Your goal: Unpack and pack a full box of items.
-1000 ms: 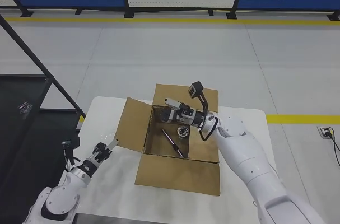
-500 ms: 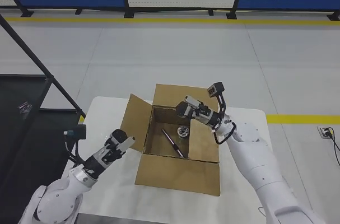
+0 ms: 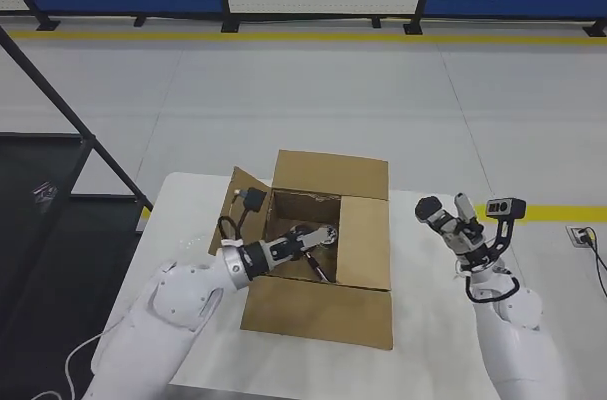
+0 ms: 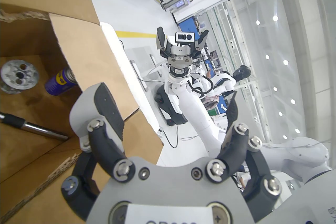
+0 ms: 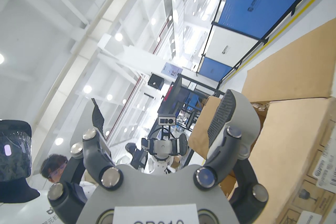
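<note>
An open cardboard box (image 3: 318,312) stands mid-table with its flaps spread. Inside lie a round metal part (image 4: 17,75), a blue can (image 4: 59,79) and a slim black-and-silver tool (image 3: 311,262). My left gripper (image 3: 311,240) is over the box's left wall, above the opening near the metal part; in the left wrist view this gripper (image 4: 170,109) is open and holds nothing. My right gripper (image 3: 445,212) is raised to the right of the box, clear of it; in the right wrist view it (image 5: 162,114) is open and holds nothing, with the box (image 5: 288,135) beside it.
The white table (image 3: 433,300) has bare room on both sides of the box. A black metal frame (image 3: 53,120) stands off the table's left. The box's right inner flap (image 3: 365,240) is folded over part of the opening.
My left arm has swung from the table's left side to above the box opening. My right arm has pulled out of the box and away to the right.
</note>
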`<control>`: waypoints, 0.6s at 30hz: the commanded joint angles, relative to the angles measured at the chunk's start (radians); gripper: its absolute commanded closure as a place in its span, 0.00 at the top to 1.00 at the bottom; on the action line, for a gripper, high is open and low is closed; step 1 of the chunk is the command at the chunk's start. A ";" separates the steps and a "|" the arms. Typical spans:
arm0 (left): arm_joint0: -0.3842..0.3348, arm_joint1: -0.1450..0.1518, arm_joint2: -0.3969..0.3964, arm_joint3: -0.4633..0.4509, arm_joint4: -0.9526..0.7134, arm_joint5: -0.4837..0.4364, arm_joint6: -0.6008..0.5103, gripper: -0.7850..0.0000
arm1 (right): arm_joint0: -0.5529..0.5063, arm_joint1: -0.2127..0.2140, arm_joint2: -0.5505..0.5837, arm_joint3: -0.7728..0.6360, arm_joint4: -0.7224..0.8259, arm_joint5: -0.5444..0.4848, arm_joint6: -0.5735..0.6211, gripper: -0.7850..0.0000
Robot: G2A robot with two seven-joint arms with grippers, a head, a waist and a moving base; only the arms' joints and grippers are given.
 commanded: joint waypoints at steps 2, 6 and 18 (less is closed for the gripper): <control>0.008 0.001 -0.003 -0.005 0.002 0.000 0.001 1.00 | 0.005 0.000 -0.002 0.005 0.000 -0.002 0.020 1.00; 0.008 0.001 -0.003 -0.005 0.002 0.000 0.001 1.00 | 0.005 0.000 -0.002 0.005 0.000 -0.002 0.020 1.00; -0.010 -0.009 0.043 0.030 0.066 0.086 0.014 1.00 | -0.010 0.002 -0.013 -0.027 -0.029 0.014 0.007 1.00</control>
